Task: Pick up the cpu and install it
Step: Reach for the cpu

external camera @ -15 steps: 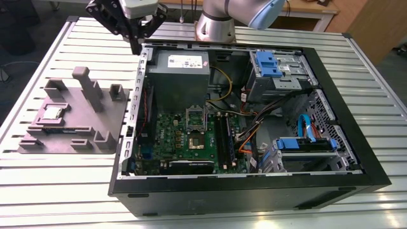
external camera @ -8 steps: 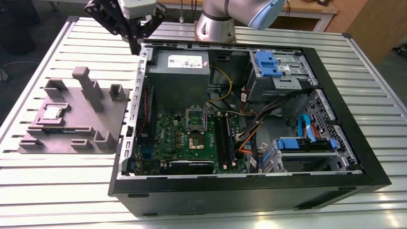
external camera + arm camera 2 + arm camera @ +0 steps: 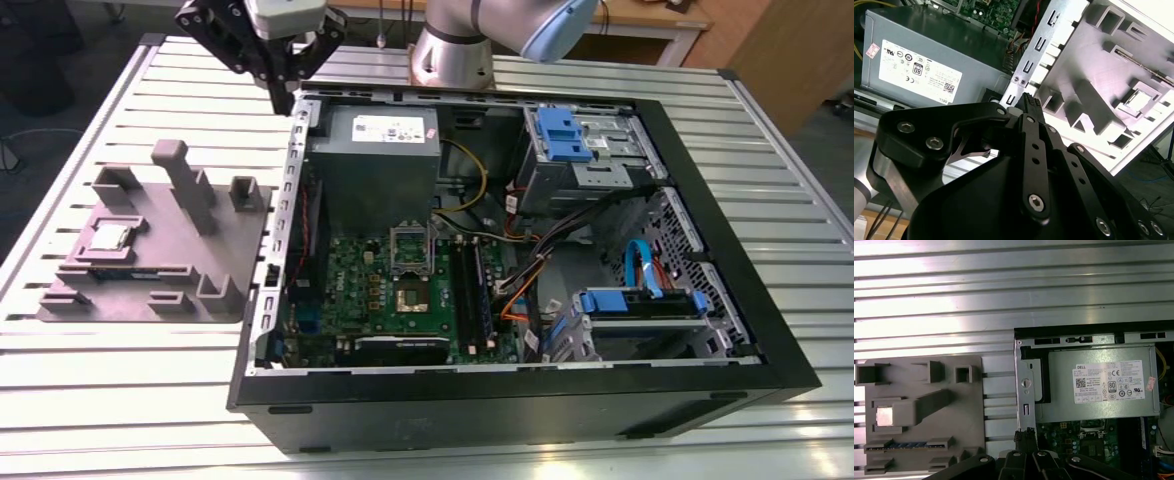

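The cpu sits in its pocket on the grey tray, on the surface beside the computer case. It is not picked up yet, so the whole job is left. The claw hangs over the case's edge, pinched closed with nothing in it. Near it, the big grey box has a white label.

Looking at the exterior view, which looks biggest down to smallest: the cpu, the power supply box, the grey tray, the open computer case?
1. computer case
2. grey tray
3. power supply box
4. cpu, by far the smallest
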`<state>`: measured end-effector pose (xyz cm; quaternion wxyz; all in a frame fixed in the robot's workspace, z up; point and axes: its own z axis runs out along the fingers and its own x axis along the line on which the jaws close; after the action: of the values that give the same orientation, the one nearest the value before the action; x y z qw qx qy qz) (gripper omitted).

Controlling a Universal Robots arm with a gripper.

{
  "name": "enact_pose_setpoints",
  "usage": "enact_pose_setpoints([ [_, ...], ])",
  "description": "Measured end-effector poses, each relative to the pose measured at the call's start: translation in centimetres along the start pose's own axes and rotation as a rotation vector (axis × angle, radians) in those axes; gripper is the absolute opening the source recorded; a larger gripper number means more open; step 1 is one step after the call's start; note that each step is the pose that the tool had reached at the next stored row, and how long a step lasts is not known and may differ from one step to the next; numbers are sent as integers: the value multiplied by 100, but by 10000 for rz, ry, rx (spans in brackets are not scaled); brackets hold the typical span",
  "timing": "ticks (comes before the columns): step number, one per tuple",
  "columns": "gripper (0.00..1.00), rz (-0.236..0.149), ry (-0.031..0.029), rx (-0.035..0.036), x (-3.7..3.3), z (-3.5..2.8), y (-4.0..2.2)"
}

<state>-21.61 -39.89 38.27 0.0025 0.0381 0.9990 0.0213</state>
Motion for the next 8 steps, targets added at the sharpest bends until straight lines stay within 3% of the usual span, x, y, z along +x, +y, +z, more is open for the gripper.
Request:
enact_pose_setpoints([
  [8, 10, 0, 1, 1, 17, 2, -1],
])
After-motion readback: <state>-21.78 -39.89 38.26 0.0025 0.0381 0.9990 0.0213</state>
